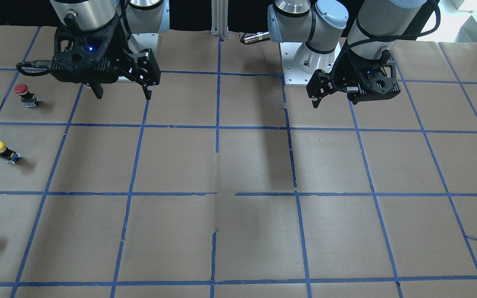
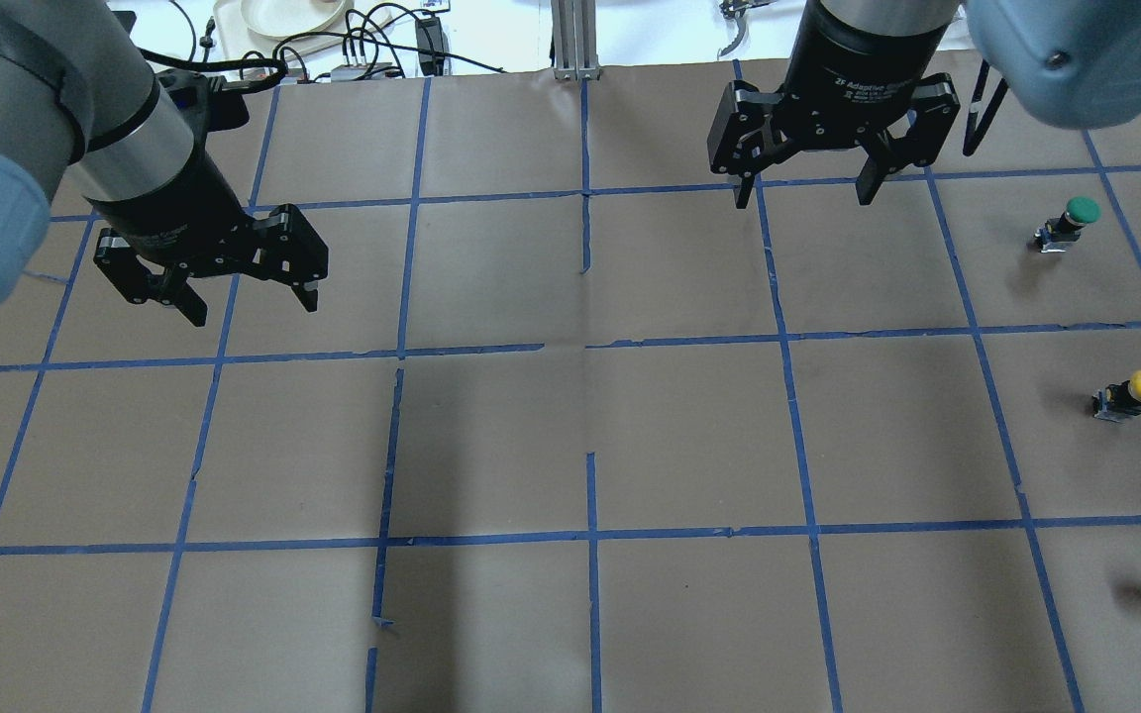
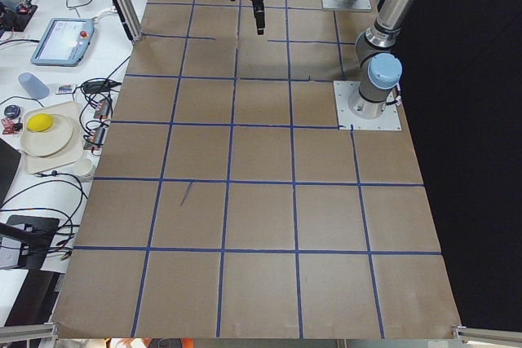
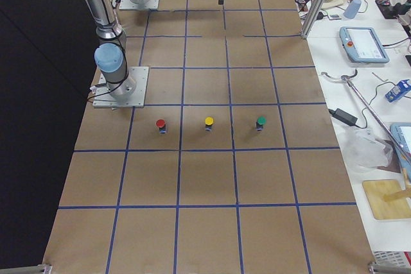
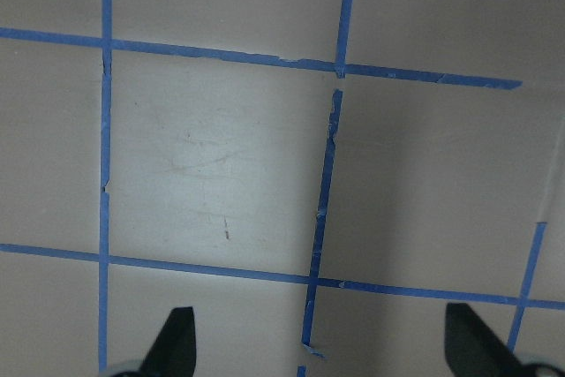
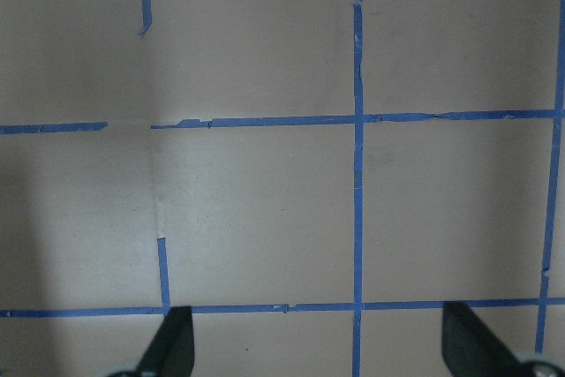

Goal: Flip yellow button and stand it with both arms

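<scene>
The yellow button (image 1: pixel 2 152) stands on the brown paper far out on the robot's right side, yellow cap up, on its black body and grey block. It also shows in the overhead view (image 2: pixel 1130 393) and in the right side view (image 4: pixel 209 124). My right gripper (image 1: pixel 124 96) is open and empty, hovering above the table well inboard of the button; it also shows in the overhead view (image 2: pixel 804 196) and its wrist view (image 6: pixel 320 342). My left gripper (image 2: pixel 254 309) is open and empty over the table's other half; it also shows in the front view (image 1: pixel 316 99) and its wrist view (image 5: pixel 322 346). Neither wrist view shows the button.
A red button (image 1: pixel 25 94) stands one square nearer the robot than the yellow one, and a green button (image 2: pixel 1071 220) one square farther. Blue tape lines grid the paper. The arm base plate (image 1: pixel 304 78) sits at the table's robot side. A tray and cables (image 2: pixel 283 20) lie beyond the far edge.
</scene>
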Action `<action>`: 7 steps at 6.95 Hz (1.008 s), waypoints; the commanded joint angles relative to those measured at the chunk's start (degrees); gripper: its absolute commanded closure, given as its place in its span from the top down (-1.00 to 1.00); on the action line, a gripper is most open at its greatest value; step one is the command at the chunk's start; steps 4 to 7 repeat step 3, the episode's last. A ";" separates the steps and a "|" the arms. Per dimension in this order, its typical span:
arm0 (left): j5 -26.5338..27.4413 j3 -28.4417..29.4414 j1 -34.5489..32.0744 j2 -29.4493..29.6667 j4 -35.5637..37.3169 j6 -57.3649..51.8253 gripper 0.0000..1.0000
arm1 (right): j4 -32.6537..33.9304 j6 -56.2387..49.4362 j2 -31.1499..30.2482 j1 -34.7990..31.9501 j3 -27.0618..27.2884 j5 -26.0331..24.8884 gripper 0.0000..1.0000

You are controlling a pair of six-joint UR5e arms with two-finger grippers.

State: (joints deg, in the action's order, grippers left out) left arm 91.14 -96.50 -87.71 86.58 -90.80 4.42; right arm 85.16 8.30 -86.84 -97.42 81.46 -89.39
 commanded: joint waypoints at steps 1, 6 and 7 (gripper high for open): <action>0.09 0.00 -0.01 0.00 0.01 -0.02 1.00 | -0.08 -0.03 -0.17 0.04 0.01 0.09 1.00; 0.09 0.00 -0.01 -0.09 0.01 -0.02 1.00 | -0.08 -0.04 0.00 0.30 0.10 0.00 1.00; 0.09 0.00 -0.01 -0.09 0.01 -0.02 1.00 | -0.08 -0.04 0.00 0.30 0.10 0.00 1.00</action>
